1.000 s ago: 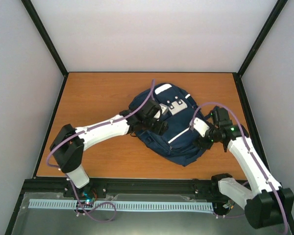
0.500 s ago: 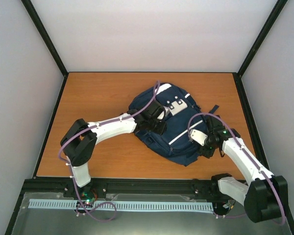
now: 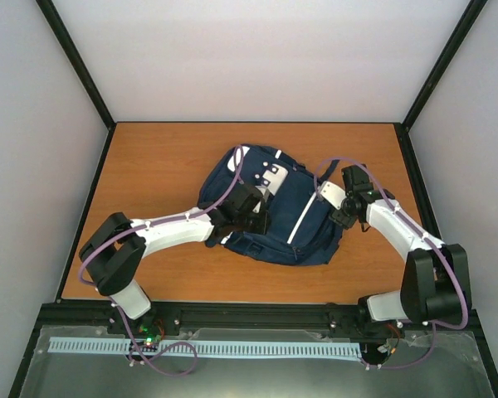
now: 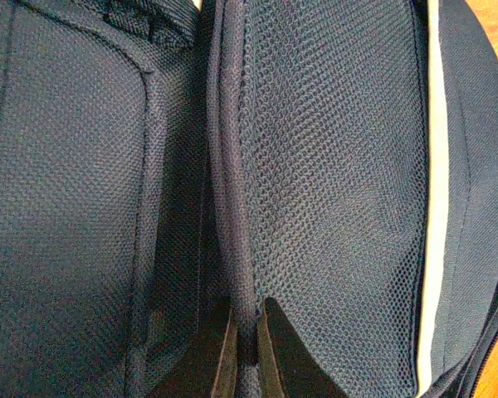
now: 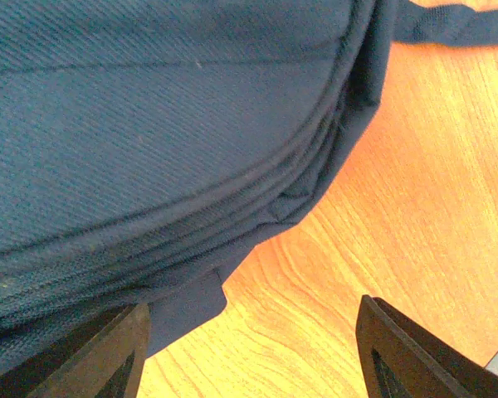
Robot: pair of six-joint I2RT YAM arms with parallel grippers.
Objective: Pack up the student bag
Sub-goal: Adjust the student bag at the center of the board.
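Observation:
The student bag (image 3: 307, 236) lies flat mid-table, navy with a white stripe (image 3: 297, 222) and white-grey patches (image 3: 274, 176). My left gripper (image 3: 251, 211) rests on the bag's left half. In the left wrist view this gripper (image 4: 247, 319) is shut, pinching a raised seam of the student bag (image 4: 332, 166) beside its mesh panel. My right gripper (image 3: 343, 217) sits low at the bag's right edge. The right wrist view shows that gripper (image 5: 253, 336) open, bare wood between its fingers and the student bag's (image 5: 149, 124) layered edge just above the left finger (image 5: 120, 352).
The wooden table (image 3: 158, 166) is ringed by a black frame and grey walls. A dark strap (image 5: 448, 23) trails from the bag onto the wood at its right. Purple cables loop over both arms. A white slotted rail (image 3: 199, 348) runs below the front edge.
The left gripper has shut on the bag's seam. The bag has slid left and turned. My right gripper has moved farther back along the bag's right edge and narrowed slightly.

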